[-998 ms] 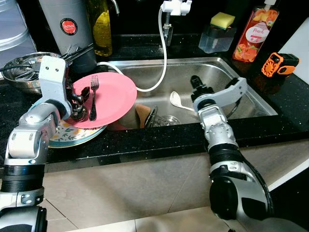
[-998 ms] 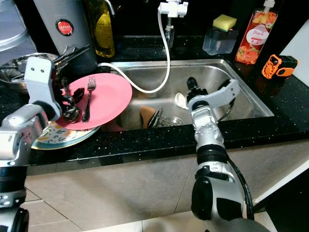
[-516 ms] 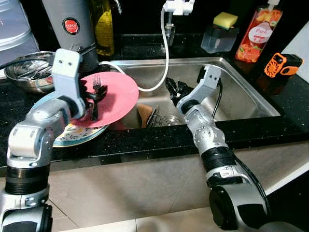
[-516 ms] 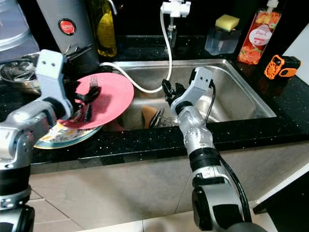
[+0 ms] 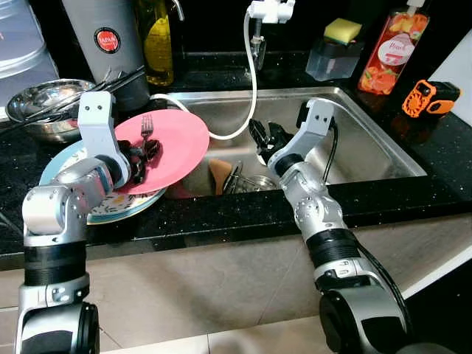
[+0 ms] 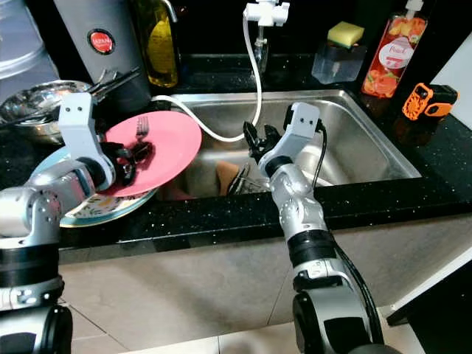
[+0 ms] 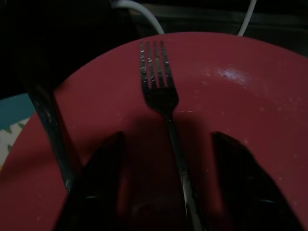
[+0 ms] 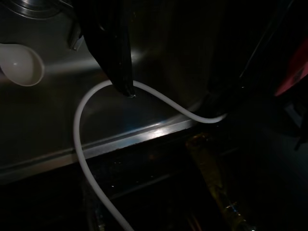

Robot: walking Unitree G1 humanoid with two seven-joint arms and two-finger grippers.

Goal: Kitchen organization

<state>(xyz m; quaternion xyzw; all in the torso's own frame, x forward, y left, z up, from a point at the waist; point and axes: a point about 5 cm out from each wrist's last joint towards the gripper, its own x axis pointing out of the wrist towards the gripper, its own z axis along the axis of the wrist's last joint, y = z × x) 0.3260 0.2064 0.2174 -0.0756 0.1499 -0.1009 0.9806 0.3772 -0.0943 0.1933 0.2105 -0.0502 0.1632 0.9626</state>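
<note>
While the left gripper [image 5: 145,153] straddles one fork [image 7: 163,115] with fingers parted, two stacked plates [image 5: 177,136] lie beneath; right gripper [image 5: 264,137], spread wide, hangs over one sink [image 5: 369,147].

You see a pink plate [image 5: 173,140] resting on a light-blue plate [image 5: 99,203] with a multicoloured patterned centre. A silver fork [image 5: 144,131] lies on the pink surface. The sink [image 5: 354,140] is brushed steel — the counter [image 5: 221,214] is black with fine pale speckles. A white hose [image 5: 247,88] hangs into the basin. The soap bottle [image 5: 389,48] is orange-red, the sponge [image 5: 341,29] yellow, the oil bottle [image 5: 156,40] yellow-green — both grippers' fingers [image 5: 258,133] are black.
</note>
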